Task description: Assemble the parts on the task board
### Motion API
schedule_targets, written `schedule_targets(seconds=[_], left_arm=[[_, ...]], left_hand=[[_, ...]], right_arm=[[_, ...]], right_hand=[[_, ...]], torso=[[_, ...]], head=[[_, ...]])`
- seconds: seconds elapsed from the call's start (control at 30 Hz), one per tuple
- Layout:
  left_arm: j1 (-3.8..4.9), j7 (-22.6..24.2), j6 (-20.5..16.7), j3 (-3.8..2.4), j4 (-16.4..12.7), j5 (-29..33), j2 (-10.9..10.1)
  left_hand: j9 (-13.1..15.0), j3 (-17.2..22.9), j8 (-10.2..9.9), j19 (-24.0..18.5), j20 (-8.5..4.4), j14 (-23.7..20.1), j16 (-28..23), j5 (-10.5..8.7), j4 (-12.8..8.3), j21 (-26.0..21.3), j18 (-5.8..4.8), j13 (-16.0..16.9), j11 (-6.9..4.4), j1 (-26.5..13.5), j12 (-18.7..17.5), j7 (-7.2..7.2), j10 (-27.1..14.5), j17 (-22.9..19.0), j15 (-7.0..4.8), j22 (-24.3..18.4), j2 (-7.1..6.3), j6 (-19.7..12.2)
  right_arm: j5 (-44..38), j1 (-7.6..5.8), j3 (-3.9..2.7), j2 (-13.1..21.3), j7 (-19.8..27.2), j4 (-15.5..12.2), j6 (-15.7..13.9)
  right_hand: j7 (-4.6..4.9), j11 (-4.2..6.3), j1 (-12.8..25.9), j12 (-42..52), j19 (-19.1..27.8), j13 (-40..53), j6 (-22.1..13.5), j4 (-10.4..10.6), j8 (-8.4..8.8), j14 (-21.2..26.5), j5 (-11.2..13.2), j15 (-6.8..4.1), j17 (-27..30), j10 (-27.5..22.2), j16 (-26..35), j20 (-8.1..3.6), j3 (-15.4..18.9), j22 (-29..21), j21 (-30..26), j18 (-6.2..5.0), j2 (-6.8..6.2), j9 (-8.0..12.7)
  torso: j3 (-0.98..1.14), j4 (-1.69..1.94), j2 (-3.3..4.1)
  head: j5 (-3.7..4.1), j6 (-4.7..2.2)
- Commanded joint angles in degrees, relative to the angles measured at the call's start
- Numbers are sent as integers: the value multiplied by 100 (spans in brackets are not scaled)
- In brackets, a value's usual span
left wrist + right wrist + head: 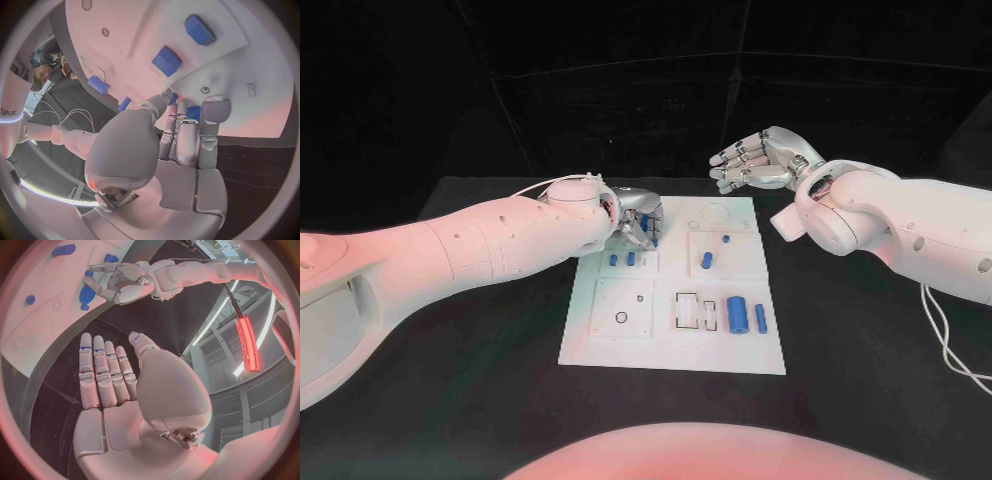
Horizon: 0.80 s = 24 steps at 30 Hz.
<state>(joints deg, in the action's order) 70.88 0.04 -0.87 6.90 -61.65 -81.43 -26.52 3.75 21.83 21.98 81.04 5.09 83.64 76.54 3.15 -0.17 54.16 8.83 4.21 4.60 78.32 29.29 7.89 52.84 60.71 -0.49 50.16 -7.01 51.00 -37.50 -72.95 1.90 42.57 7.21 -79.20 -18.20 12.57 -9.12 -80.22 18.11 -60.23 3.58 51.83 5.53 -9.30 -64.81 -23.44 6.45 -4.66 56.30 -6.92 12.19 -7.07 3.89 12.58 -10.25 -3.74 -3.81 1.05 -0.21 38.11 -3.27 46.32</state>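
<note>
Left hand down on the task board, at its far left corner, fingers curled together with fingertips pressed around a small blue part; whether truly pinched or merely touched, cannot tell. Right hand raised beyond the board's far right corner, well apart from it, part open and slightly curled with fingers side by side, holding nothing. Other blue parts on the board: two short pegs just near of the left hand, a slanted peg toward the board's middle, a larger blue cylinder and a thin one toward its near right. Best done slowly: keep the part upright, settle it squarely over its seat, press straight down, avoid brushing the two pegs close by. Little room beside those pegs; open black table off the board's left edge for retreat.
</note>
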Motion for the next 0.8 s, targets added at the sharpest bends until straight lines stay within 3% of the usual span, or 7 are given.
schedule_targets(seconds=[0.03, 0.6, 0.8], left_arm=[[-15, 23, 43, 5, 28, -43, 21], [-56, 106, 44, 5, 122, -42, 90], [-73, 203, -156, 4, 79, -42, 69]], left_hand=[[4, 10, -34, 41, 2, 41, 29, 14, -13, 32, -95, -9, 1, -20, -37, 12, 43, -4, 4, 11, 41, 47], [18, 219, -138, 121, -37, 93, 43, 18, -72, 189, -130, -48, -55, -10, -187, -38, 320, -48, -46, 201, 186, 328], [31, 334, -200, 149, -74, 103, 40, 16, -131, 258, -144, -46, -99, -29, -321, -72, 545, -95, -83, 295, 251, 542]], right_arm=[[-44, -12, -4, -8, 47, 2, 11], [-110, -12, -5, -24, 13, -4, 67], [-124, -12, -5, -23, 8, -7, 76]], right_hand=[[7, 3, 18, -35, -43, -7, 31, 1, 23, -44, -23, -5, 8, 35, 35, 8, -30, -6, -31, -22, 34, 8], [-2, 14, 36, -43, -77, -5, 71, -3, 23, -92, -26, -16, 30, 80, 40, 1, -66, -1, -49, -26, 27, 4], [-5, 18, 42, -45, -88, -5, 83, -4, 23, -106, -26, -20, 35, 94, 41, -2, -75, 0, -53, -26, 24, 3]], torso=[[-2, 3, -4], [3, 9, -5], [-3, 10, -10]], head=[[3, 4], [20, 18], [26, 16]])
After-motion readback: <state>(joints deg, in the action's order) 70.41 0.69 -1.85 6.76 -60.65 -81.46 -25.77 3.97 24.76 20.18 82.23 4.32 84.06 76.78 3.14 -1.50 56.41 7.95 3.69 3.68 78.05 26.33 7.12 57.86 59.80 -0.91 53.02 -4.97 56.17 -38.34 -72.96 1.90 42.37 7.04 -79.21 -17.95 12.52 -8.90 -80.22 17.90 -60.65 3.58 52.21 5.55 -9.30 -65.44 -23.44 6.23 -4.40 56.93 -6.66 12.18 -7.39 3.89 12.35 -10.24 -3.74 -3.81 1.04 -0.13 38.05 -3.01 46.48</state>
